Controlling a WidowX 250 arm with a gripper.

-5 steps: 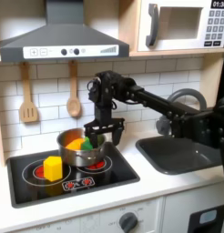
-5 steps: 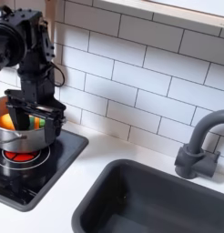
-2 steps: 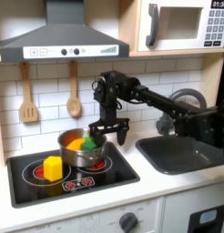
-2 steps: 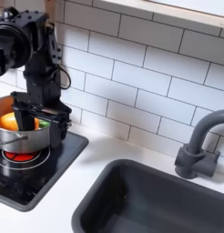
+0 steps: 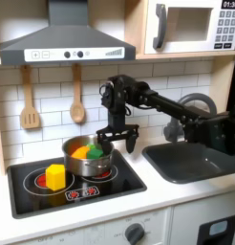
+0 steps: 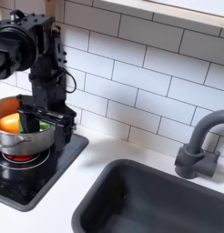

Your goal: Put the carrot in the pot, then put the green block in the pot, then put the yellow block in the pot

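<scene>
1. Risk: the small bright yellow cube, the yellow block [image 5: 55, 176], sits on the black toy hob [image 5: 129, 182] in the lower left of the first exterior view, just beside the round shiny steel pot [image 5: 102, 163]. A reach across from where the arm is now could clip the pot rim or handle and shove the pot off its red burner ring.
2. Risk: approach too low or off-centre and the fingers could nudge the cube away instead of straddling it.
3. Pot contents, both exterior views: small orange toy carrot [image 6: 8, 122] and small bright green cube, the green block [image 6: 44, 126], lie inside. A knocked pot could tip them out.
4. Black gripper [image 5: 117, 138]: hangs at frame centre in the first exterior view, above the pot's right rim. Jaws spread apart, the pot's right wall between them.
5. Yellow block vs jaws: well apart; block is lower left of the jaws, pot in between.
6. Judgement: two of three items done; yellow block not yet picked.
</scene>
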